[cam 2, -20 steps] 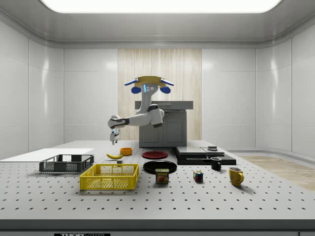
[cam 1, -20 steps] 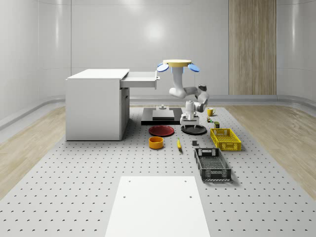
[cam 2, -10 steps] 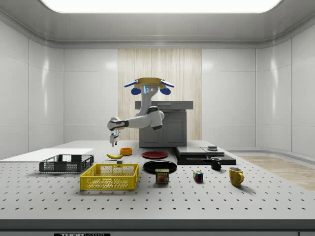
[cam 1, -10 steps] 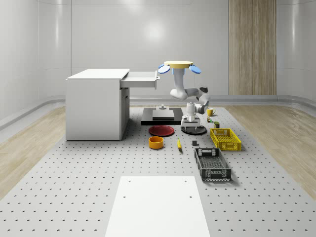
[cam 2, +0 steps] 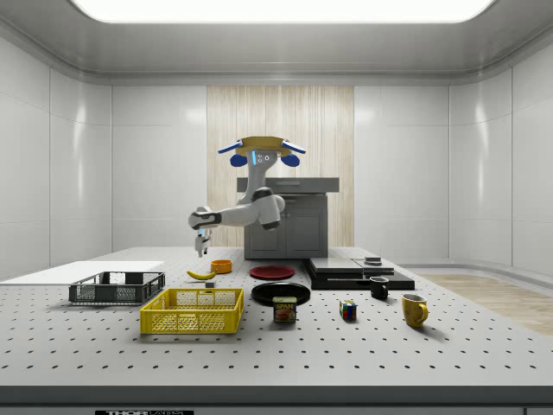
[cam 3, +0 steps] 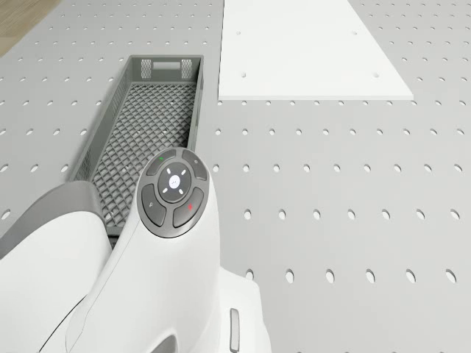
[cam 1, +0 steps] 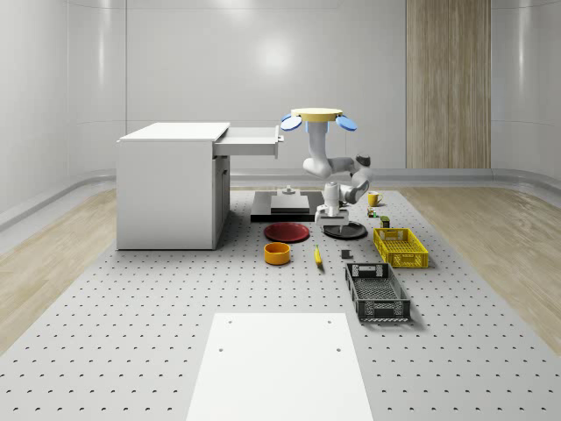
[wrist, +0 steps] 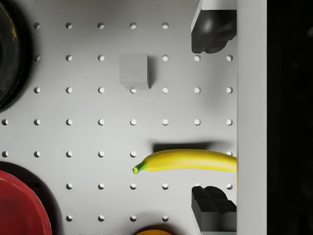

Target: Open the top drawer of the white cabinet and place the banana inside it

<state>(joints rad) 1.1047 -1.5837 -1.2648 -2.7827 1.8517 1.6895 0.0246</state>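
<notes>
Fingers point(wrist: 212, 34) stand apart, empty, with the long yellow banana point(wrist: 188, 160) lying on the perforated grey table point(wrist: 98, 137) between them in the wrist view, nothing gripped. Two-finger gripper point(cam 2: 201, 251) hangs pointing down above the banana point(cam 2: 201, 275) in the side view, clear air between them. In the whole-scene view the gripper point(cam 1: 327, 213) sits centre frame, the banana point(cam 1: 317, 255) just below it in the picture.

White and yellow quadrotor drone with blue rotors point(cam 1: 316, 117) hovers in the upper middle of the whole-scene view, beside the pulled-out top drawer point(cam 1: 252, 142) of the white box-shaped cabinet point(cam 1: 171, 184), which stands left of centre. Drone point(cam 2: 260, 149) shows in the upper middle of the side view, white jointed arm point(cam 2: 246, 210) reaching down towards that view's left.

Round red plate point(cam 1: 287, 231) and round black plate point(cam 1: 344, 231) lie near frame centre in the whole-scene view; small orange bowl point(cam 1: 277, 253) is just left of the banana. Small grey cube point(wrist: 134, 71) rests on the table in the wrist view, apart from the banana. Yellow mesh basket point(cam 1: 400, 246) is right of centre, dark grey mesh crate point(cam 1: 377, 292) lower right of centre, flat white board point(cam 1: 278, 367) at bottom centre.
</notes>
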